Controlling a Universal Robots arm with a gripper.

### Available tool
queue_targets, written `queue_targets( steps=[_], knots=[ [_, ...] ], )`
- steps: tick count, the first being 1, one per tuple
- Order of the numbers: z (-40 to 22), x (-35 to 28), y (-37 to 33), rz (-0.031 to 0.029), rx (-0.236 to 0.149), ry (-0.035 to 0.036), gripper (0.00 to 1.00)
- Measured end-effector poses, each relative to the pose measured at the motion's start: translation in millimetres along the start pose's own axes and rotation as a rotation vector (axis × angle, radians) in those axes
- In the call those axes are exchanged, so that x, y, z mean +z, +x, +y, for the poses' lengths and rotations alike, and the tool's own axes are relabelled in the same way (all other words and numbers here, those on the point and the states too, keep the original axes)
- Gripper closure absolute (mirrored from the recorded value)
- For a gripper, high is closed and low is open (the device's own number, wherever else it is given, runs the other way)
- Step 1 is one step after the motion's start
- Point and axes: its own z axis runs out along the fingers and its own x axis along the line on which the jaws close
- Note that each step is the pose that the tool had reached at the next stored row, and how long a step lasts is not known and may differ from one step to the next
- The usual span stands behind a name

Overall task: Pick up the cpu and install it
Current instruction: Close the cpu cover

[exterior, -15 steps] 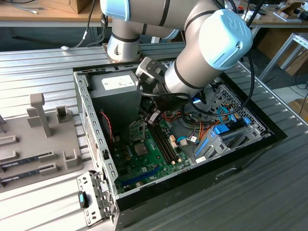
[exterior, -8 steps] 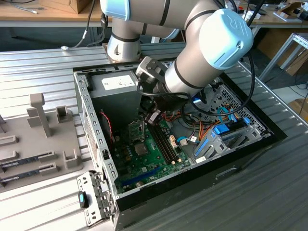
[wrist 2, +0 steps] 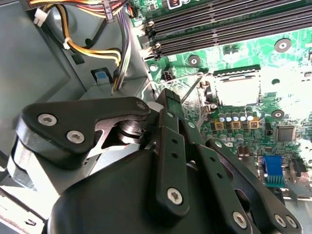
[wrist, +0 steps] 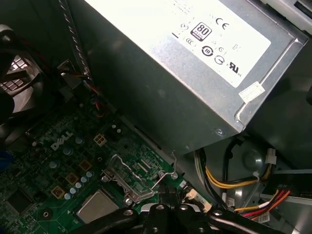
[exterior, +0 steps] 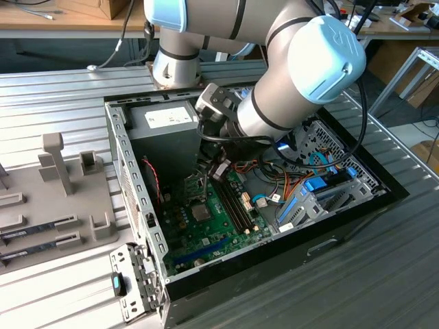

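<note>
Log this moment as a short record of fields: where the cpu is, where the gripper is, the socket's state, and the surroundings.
cpu: silvery chip lying flat in the motherboard socket, first wrist view
socket frame: metal load plate raised open beside the chip
gripper: inside the computer case, at the socket's edge next to the lever; fingers close together, nothing held
motherboard: green board on the case floor
power supply: grey box beside the socket

The exterior view was taken high and well back, angled down into the open computer case [exterior: 137, 205]. Both wrist views were taken close inside it, near the motherboard [wrist 2: 253, 63]; its socket [wrist: 97, 205] was shared by both.
</note>
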Motion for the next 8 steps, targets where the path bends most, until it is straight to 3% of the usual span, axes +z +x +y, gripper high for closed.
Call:
queue_targets(
  steps=[8],
  knots=[
    [-4.5,-2.1,4.4,0.0001,0.0,0.0,0.89]
  ],
)
